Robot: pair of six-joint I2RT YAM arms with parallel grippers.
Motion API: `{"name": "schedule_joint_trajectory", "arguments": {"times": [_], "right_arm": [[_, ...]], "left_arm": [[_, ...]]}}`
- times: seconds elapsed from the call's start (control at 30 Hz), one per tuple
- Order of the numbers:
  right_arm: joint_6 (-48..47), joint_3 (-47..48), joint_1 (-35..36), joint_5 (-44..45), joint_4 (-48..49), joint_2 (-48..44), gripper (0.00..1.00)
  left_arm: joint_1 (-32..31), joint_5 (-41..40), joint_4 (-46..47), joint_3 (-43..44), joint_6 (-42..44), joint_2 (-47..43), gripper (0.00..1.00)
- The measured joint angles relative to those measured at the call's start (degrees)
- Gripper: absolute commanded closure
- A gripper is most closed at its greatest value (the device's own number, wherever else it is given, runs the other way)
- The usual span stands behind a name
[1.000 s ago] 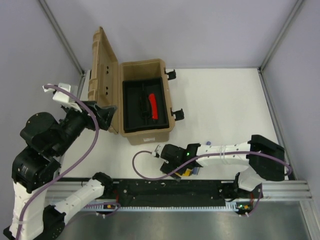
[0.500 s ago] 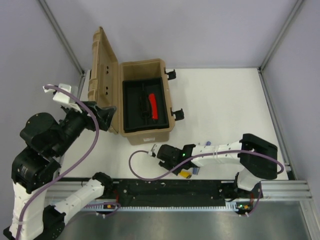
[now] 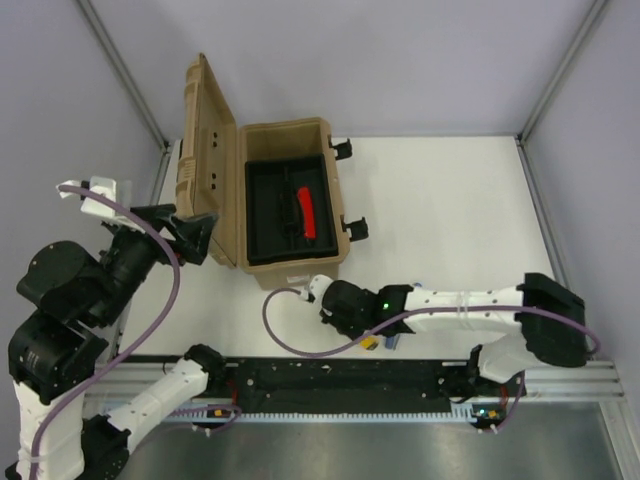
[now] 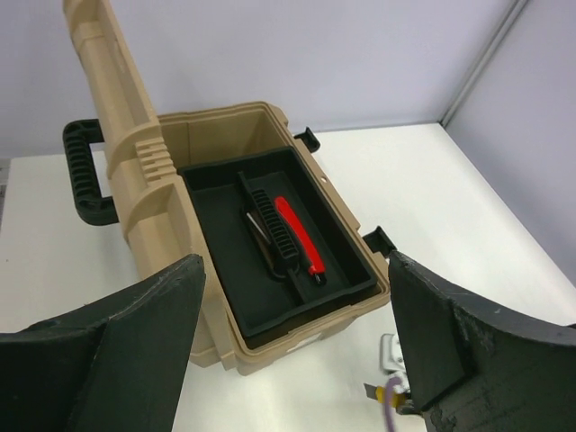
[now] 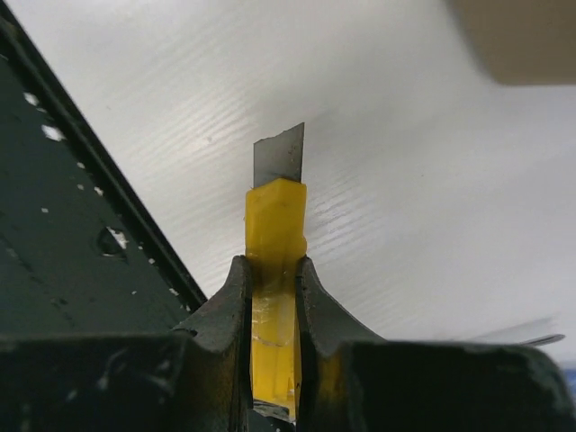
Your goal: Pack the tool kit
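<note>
Tan ribbed plastic toolbox (image 3: 300,270) at eleven o'clock on the white counter (image 3: 440,200), lid (image 3: 205,160) upright, black tray (image 3: 262,215) holding a red utility knife (image 3: 310,212) beside a black ribbed handle (image 4: 273,225), left gripper (image 4: 295,306) spread at nine o'clock, right gripper (image 5: 273,270) at six o'clock pinching a yellow utility knife (image 5: 275,211), blade out

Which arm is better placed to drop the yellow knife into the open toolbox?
Right. The right tool is shut on the yellow utility knife, blade out, just in front of the toolbox. The left tool stands open and empty beside the lid.

White links (image 3: 460,308), black joints (image 3: 60,285), looping purple cables (image 3: 177,285), green light (image 3: 385,301)
</note>
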Motion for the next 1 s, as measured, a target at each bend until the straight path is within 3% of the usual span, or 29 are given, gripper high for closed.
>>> {"name": "schedule_joint_trajectory", "arguments": {"times": [0.23,0.43,0.7,1.0], "right_arm": [[0.1,1.5,-0.3,1.5,0.2,-15.2,1.00],[1.7,13.5,-5.6,4.1,2.1,-20.1,1.00],[4.3,30.9,-15.4,6.0,9.0,-8.3,1.00],[10.9,35.5,-20.6,5.2,9.3,8.6,1.00]], "left_arm": [[0.0,-3.3,0.2,0.7,-0.3,-1.4,0.14],[0.0,-3.9,1.5,-1.0,-1.0,-1.9,0.14],[0.0,-2.1,2.3,-3.3,-1.5,-1.7,0.14],[0.0,-0.9,3.1,-4.1,-1.5,-1.7,0.14]]}}
